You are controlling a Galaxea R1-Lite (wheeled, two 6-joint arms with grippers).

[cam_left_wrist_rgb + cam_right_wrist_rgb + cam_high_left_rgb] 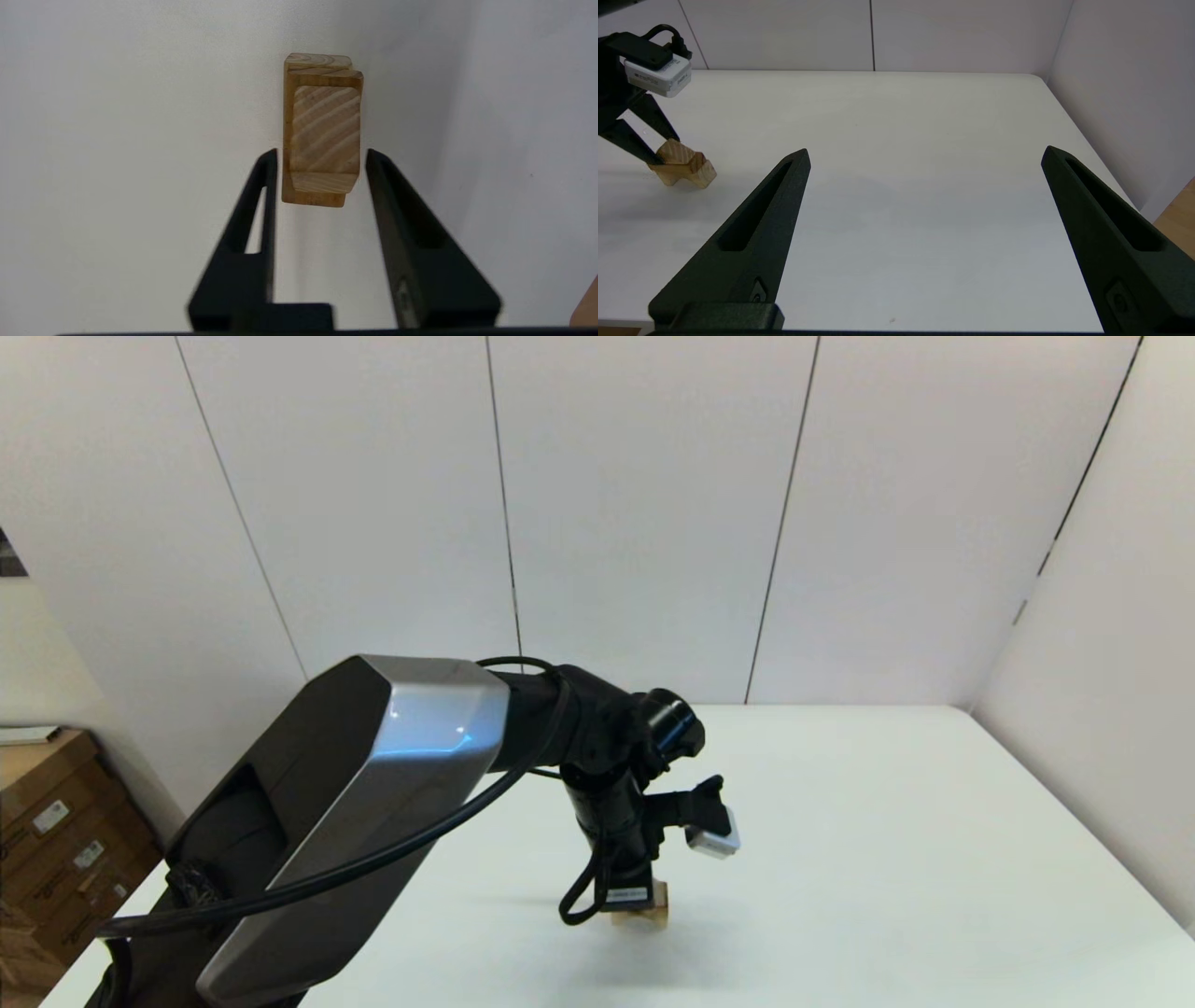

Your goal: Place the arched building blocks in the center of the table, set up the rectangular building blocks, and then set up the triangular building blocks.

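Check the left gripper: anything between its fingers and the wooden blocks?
Nothing visible. The left gripper is open, its fingers flanking the stacked wooden blocks on the white table, with small gaps either side. The right gripper is open, well apart.

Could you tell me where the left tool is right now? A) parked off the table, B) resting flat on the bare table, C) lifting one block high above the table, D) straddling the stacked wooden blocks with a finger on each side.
D: in the left wrist view the left tool has one black finger on each side of the stacked wooden blocks, which sit on the white table.
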